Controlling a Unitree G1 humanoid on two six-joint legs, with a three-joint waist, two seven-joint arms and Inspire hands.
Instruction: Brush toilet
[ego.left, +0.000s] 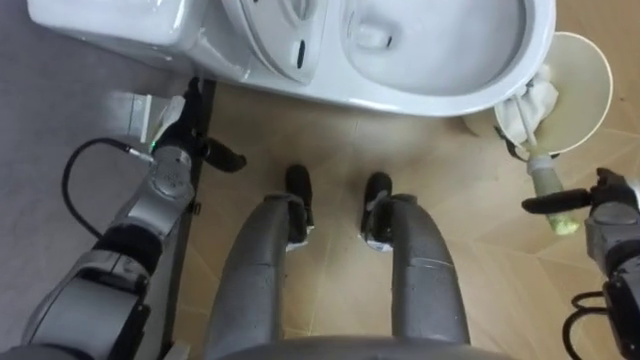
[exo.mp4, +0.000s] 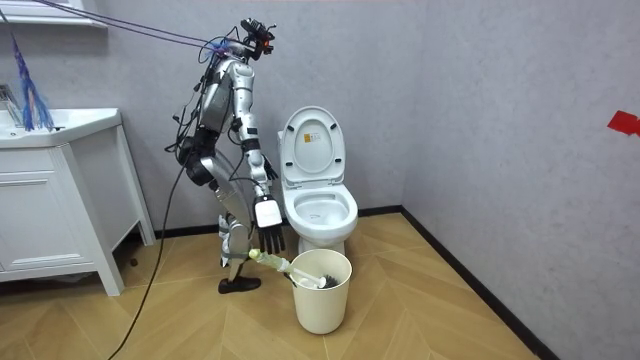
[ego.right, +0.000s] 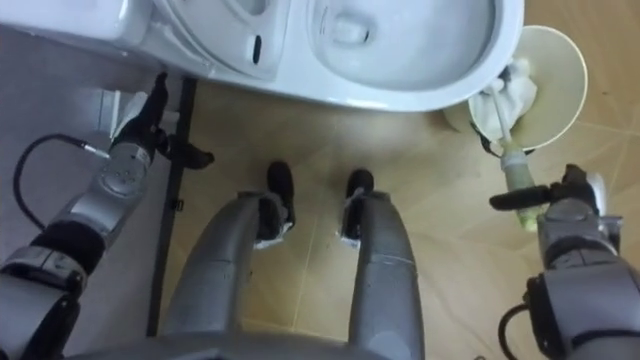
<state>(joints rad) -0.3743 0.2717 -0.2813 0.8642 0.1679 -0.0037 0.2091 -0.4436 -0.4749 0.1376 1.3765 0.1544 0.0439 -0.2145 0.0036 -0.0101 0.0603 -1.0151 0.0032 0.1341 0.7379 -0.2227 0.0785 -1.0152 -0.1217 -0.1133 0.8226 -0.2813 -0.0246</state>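
Note:
The white toilet (ego.left: 430, 60) stands in front of me with its lid (exo.mp4: 310, 145) raised and the bowl open. My right hand (ego.left: 608, 212) is open beside the pale green handle of the toilet brush (ego.left: 545, 178), thumb laid across it. The brush's white head (ego.left: 530, 105) rests inside a cream bin (ego.left: 590, 70) beside the bowl's right side. In the room view the brush (exo.mp4: 272, 260) slants from beside my hand (exo.mp4: 272, 238) down into the bin (exo.mp4: 322, 295). My left hand (ego.left: 183, 140) hangs open by the tank's side, holding nothing.
I stand on wood flooring close to the toilet, beside the grey wall with a black baseboard (ego.left: 190, 230) on my left. A white vanity cabinet (exo.mp4: 60, 200) stands further along at the room view's left. Open floor lies to the bin's right.

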